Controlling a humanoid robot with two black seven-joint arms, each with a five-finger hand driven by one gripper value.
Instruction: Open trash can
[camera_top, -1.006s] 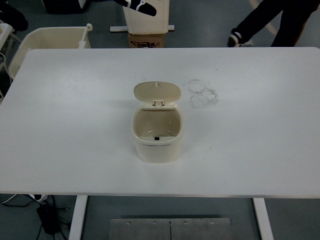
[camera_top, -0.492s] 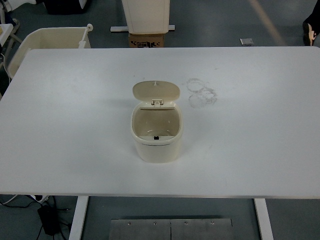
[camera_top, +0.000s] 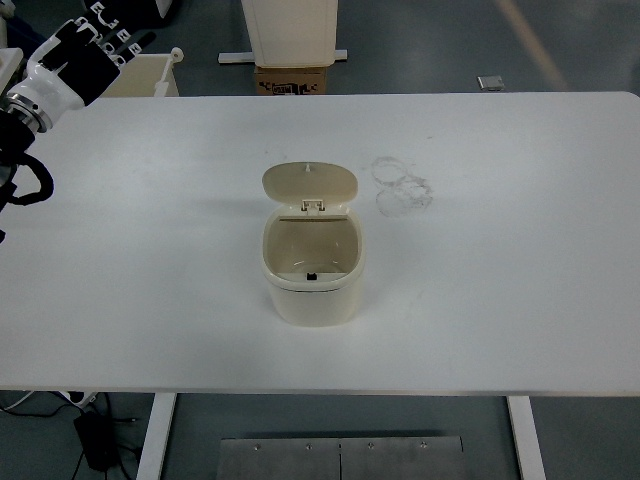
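With the cream plastic trash can lid already up at frame centre, the empty, loosely spread left robot hand at upper left could knock it shut.

The black-and-white robot left hand sits at the top-left corner, its arm cut off by the left edge and its fingertips too small to read. The cream bin behind the bench is mostly hidden by that hand.

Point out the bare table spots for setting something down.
Free: the wide stretch right of the trash can, below the ring marks; the table left of it; the front strip. Tighter: the far left corner, where the left hand hangs.
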